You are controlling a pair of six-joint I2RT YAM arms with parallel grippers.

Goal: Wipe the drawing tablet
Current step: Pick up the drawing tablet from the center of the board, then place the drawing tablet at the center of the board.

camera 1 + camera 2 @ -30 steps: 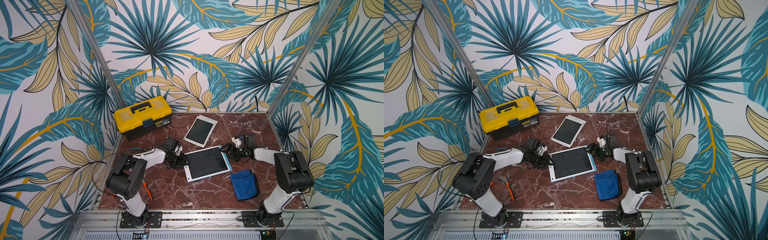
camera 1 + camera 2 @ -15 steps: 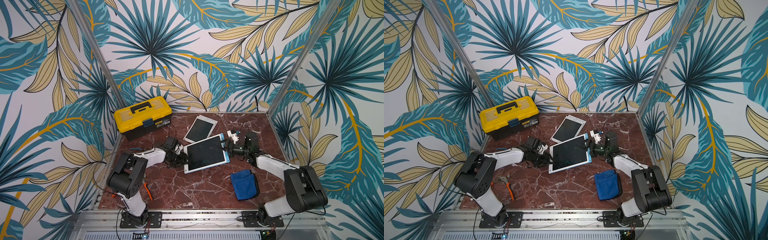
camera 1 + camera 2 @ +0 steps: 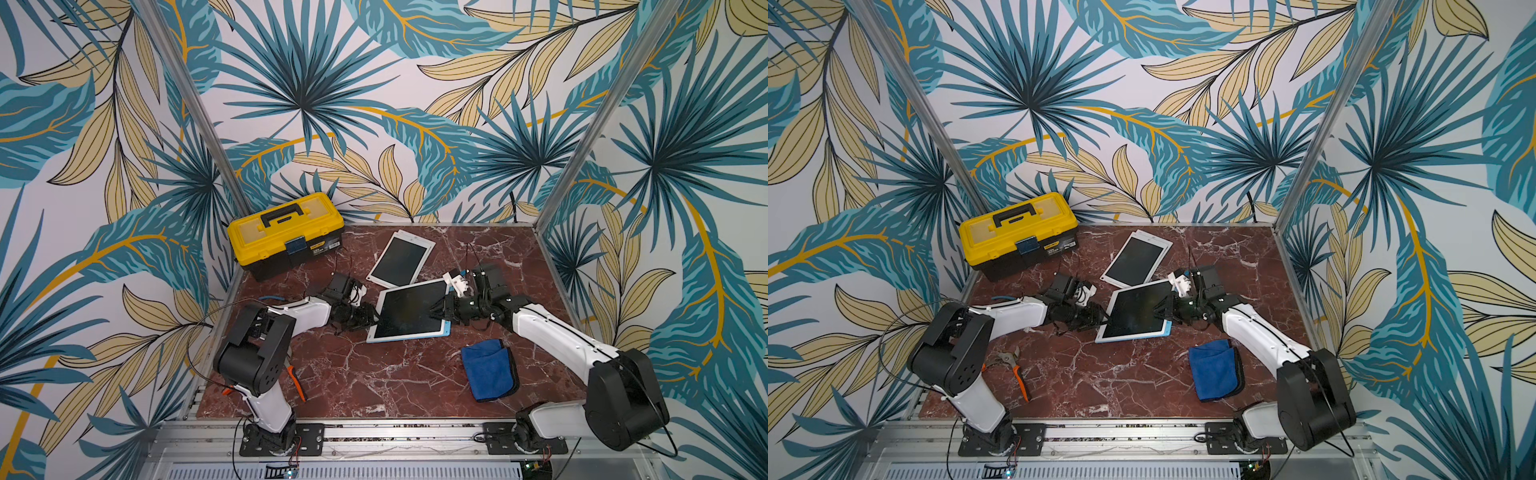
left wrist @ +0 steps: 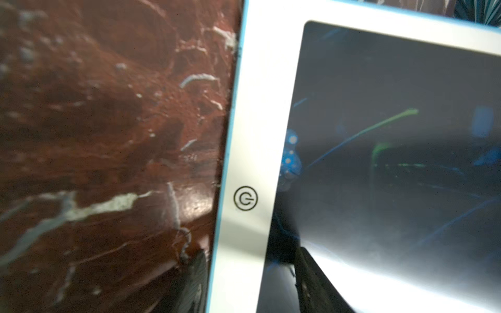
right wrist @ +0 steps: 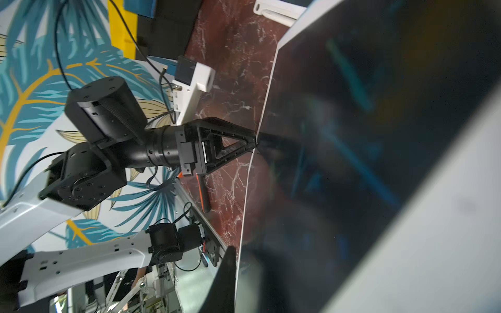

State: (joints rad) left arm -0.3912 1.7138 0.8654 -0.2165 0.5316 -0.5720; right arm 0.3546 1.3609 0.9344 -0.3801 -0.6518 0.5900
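Note:
The drawing tablet (image 3: 409, 311) (image 3: 1136, 311) has a white frame, blue back and dark screen with faint green and blue strokes (image 4: 379, 130). It hangs tilted at mid-table between both arms. My left gripper (image 3: 374, 319) (image 5: 254, 141) is part open around its left bezel, one finger (image 4: 195, 279) behind and one (image 4: 314, 279) on the screen. My right gripper (image 3: 439, 311) (image 3: 1165, 311) is shut on the right edge. One of its fingers (image 5: 227, 279) shows behind the tablet; the other is blurred against the screen. A folded blue cloth (image 3: 490, 370) (image 3: 1214, 370) lies at the front right, touched by neither gripper.
A second white tablet (image 3: 401, 258) lies just behind, its near corner under the held one. A yellow toolbox (image 3: 286, 232) stands at the back left. Orange-handled pliers (image 3: 1017, 374) lie by the left arm's base. Metal posts (image 3: 590, 137) and walls bound the red marble table (image 3: 374, 386).
The tablet lay flat a second ago, rose steeply half a second ago, and now hangs lower and tilted. My right gripper reached in over its right edge and its jaws narrowed. The left gripper is unchanged.

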